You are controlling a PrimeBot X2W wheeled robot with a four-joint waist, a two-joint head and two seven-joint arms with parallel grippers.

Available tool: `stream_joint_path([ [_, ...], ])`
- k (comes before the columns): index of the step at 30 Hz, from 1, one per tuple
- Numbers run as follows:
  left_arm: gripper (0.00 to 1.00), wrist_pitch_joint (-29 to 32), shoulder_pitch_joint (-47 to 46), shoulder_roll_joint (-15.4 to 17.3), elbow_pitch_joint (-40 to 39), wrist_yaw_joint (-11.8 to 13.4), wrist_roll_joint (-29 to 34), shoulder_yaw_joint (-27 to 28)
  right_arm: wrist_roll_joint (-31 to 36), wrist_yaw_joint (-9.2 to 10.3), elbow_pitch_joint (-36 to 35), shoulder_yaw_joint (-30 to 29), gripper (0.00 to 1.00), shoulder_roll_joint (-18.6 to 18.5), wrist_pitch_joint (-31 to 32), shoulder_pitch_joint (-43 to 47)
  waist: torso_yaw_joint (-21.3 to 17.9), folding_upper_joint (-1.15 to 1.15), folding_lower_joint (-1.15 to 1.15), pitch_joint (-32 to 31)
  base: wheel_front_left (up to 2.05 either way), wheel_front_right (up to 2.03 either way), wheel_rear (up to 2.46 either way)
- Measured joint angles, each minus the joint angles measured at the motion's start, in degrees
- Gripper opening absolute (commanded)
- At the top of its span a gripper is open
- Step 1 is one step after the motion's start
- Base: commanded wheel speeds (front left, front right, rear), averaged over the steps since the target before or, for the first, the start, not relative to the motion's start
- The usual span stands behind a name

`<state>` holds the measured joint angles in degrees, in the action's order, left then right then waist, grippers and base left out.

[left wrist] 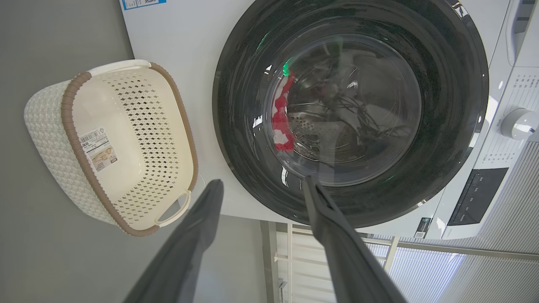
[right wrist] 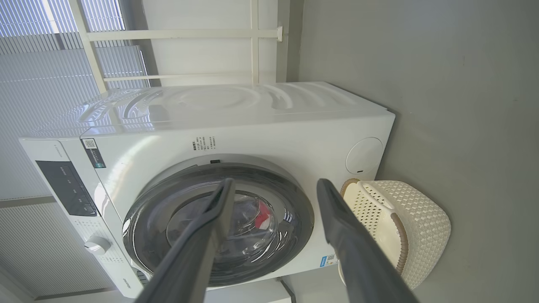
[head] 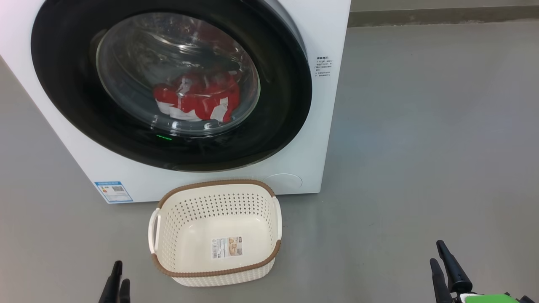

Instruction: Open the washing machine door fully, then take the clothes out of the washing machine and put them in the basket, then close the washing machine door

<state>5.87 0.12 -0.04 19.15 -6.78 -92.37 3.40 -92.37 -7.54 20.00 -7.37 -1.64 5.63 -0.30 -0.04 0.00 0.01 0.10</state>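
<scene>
On the grey floor (head: 421,147) before the robot, the washing machine (head: 332,126) stands with its door (head: 63,92) shut, the black rim lying flush against the white front. The clothes (head: 198,99), a red heap with white panels, rest low in the drum behind the glass bowl. The basket (head: 214,184) sits upright on the floor just in front of the machine, below the door, with only a paper label on its bottom. The left gripper (head: 121,273) and the right gripper (head: 436,251) hang low at the near edge of the head view, well apart from door and basket alike; each wrist view shows its own two fingers spread and holding nothing, so both are released. The step in hand is judged to be the first, opening the door, and it is not yet begun. The next move calls for one arm to rise and reach the door's rim. The right wrist view shows a small dark notch at the rim, which may mark the latch side, though a handle cannot be made out. The door must then swing fully wide, without striking the basket so close below, before any garment can be drawn out.
</scene>
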Motion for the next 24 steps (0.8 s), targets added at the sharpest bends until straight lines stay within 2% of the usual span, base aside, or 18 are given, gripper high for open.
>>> stream_joint_path([
  [11,1.00,-1.9,0.0,0.1,-1.7,0.0,0.3,-2.1,0.1,0.00,-1.4,1.7,1.00,0.0,-1.8,0.0,-0.1,0.00,0.00,0.0,0.00,0.00,0.00],
  [24,1.00,-4.1,0.0,0.5,-4.4,0.5,6.2,-3.9,4.6,0.00,-3.2,3.3,1.00,-0.1,-3.9,0.0,-0.3,0.00,0.00,0.0,0.00,0.00,0.00],
])
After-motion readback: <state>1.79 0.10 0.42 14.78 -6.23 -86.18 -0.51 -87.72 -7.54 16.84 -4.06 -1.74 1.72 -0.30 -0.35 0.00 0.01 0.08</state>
